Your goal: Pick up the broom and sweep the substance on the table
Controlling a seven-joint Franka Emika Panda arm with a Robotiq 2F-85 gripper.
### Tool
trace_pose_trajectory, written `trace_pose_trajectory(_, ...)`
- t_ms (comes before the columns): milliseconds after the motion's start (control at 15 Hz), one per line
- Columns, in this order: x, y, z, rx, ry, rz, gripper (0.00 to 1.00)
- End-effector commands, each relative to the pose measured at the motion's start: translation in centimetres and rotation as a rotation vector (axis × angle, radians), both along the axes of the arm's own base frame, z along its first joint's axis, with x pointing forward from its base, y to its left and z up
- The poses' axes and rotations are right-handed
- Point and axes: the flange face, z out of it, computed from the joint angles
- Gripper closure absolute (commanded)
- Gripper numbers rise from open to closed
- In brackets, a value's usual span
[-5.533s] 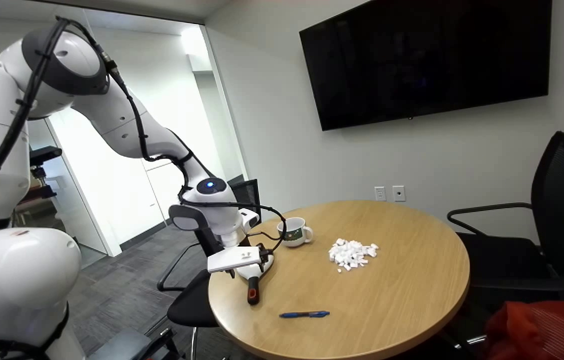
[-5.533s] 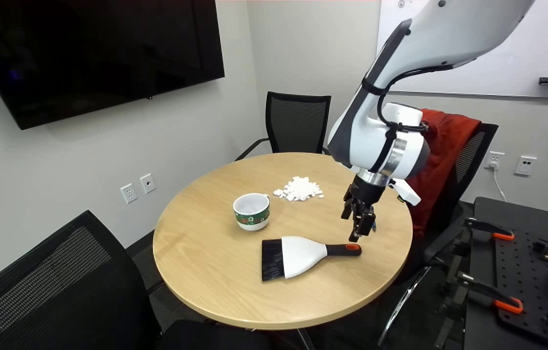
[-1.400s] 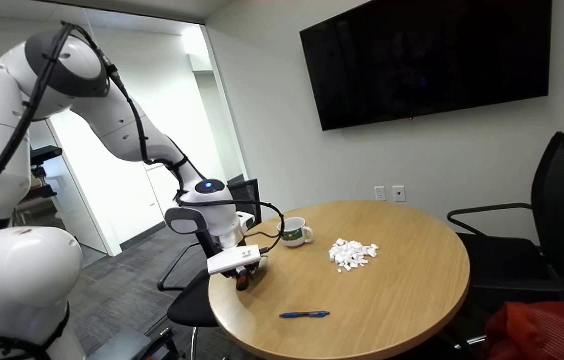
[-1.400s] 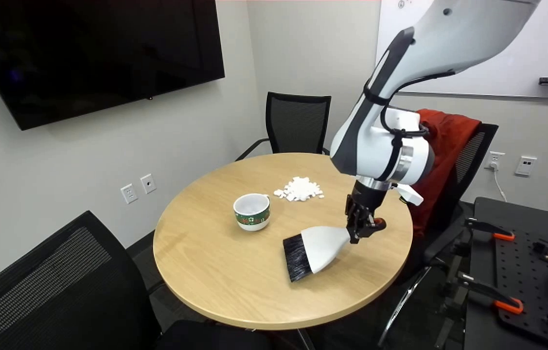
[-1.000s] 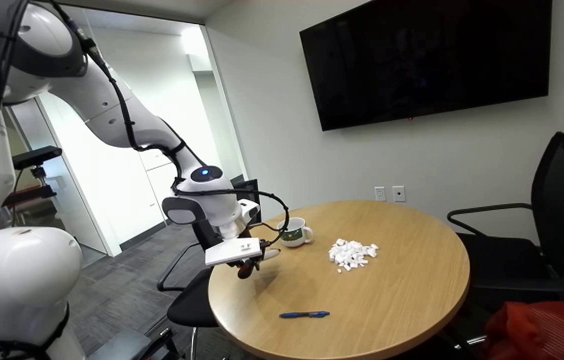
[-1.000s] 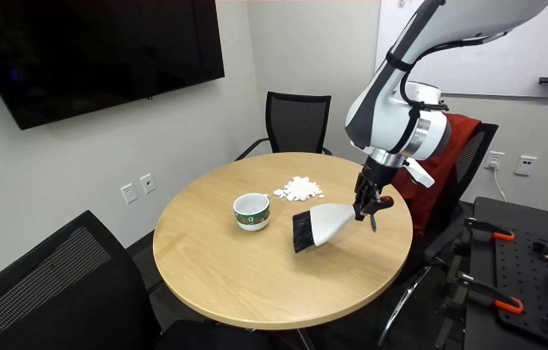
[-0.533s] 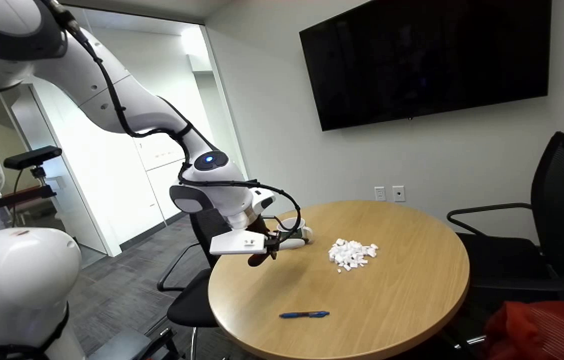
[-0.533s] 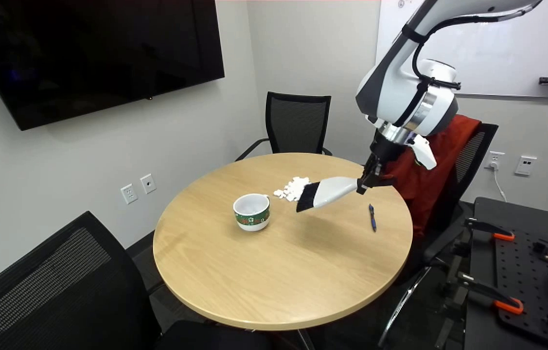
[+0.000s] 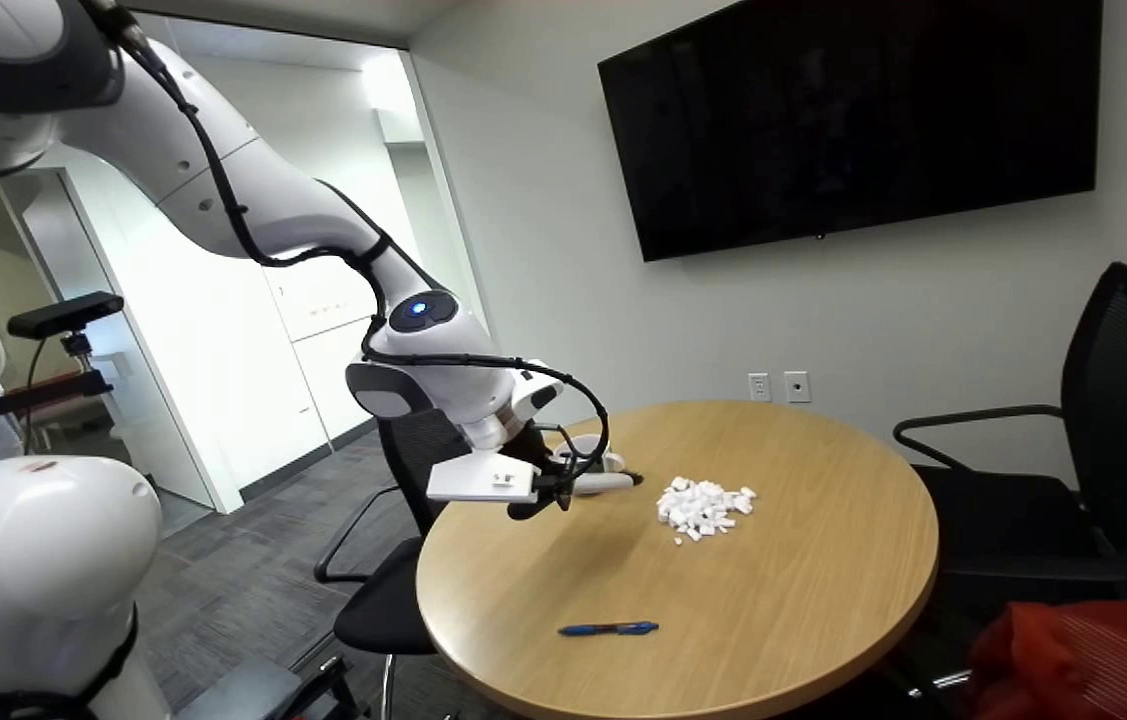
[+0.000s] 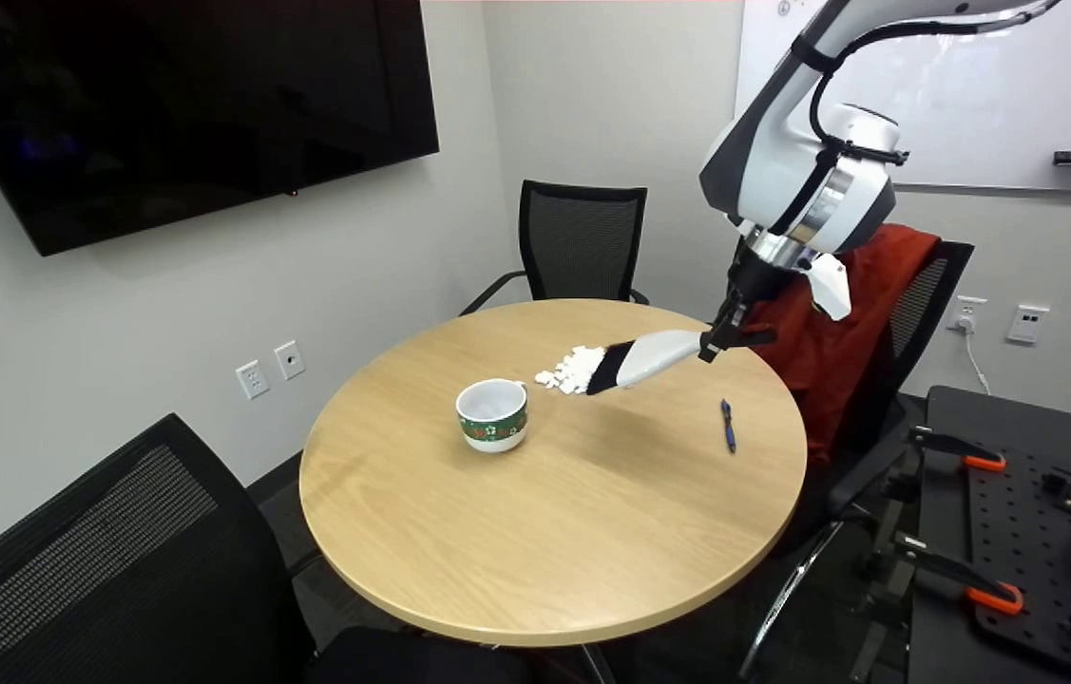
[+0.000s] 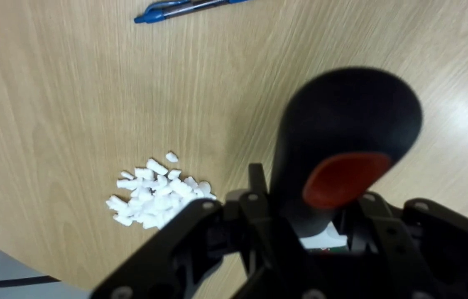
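The broom has a white head [image 10: 657, 357], black bristles [image 10: 610, 369] and a dark handle [image 11: 348, 108] with a red inset. My gripper [image 11: 306, 203] is shut on that handle, and its jaws stand on either side of it. The broom hangs tilted above the round wooden table [image 10: 459, 532], its shadow beneath. In an exterior view the bristles overlap the right side of the substance, a white crumbly pile [image 10: 575, 370]. Seen in an exterior view, the broom head [image 9: 603, 483] is left of the pile [image 9: 703, 508], with a gap between. The wrist view shows the pile [image 11: 155, 199] left of the gripper.
A white mug with a green band [image 10: 492, 418] stands near the pile; in an exterior view the arm partly covers it. A blue pen [image 9: 608, 629] lies on the table. Black chairs [image 10: 583, 237] stand around, one with a red jacket [image 10: 863, 313].
The broom lay flat on the table before; my gripper took its handle and lifted it. Since then it has moved toward the white pile, more slowly in the last half second. The pile looks unchanged.
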Motion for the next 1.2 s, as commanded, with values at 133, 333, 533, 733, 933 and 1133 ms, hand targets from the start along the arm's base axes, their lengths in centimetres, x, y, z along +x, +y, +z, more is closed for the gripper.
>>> trace_pose_trajectory(133, 1.8, -1.4, 0.9, 0.044, -0.036, -0.075, 0.87)
trace_pose_trajectory(333, 4.1, -3.6, 2.5, 0.089, -0.083, -0.169, 0.87)
trace_pose_trajectory(533, 6.8, -5.7, 4.6, 0.111, -0.139, -0.248, 0.87)
trace_pose_trajectory(733, 10.1, -7.4, 5.5, 0.125, -0.156, -0.289, 0.87)
trace_pose_trajectory(933, 13.8, -8.5, 4.5, 0.150, -0.112, -0.306, 0.87)
trace_pose_trajectory(1133, 17.2, -9.2, 3.2, 0.154, -0.087, -0.335, 0.87)
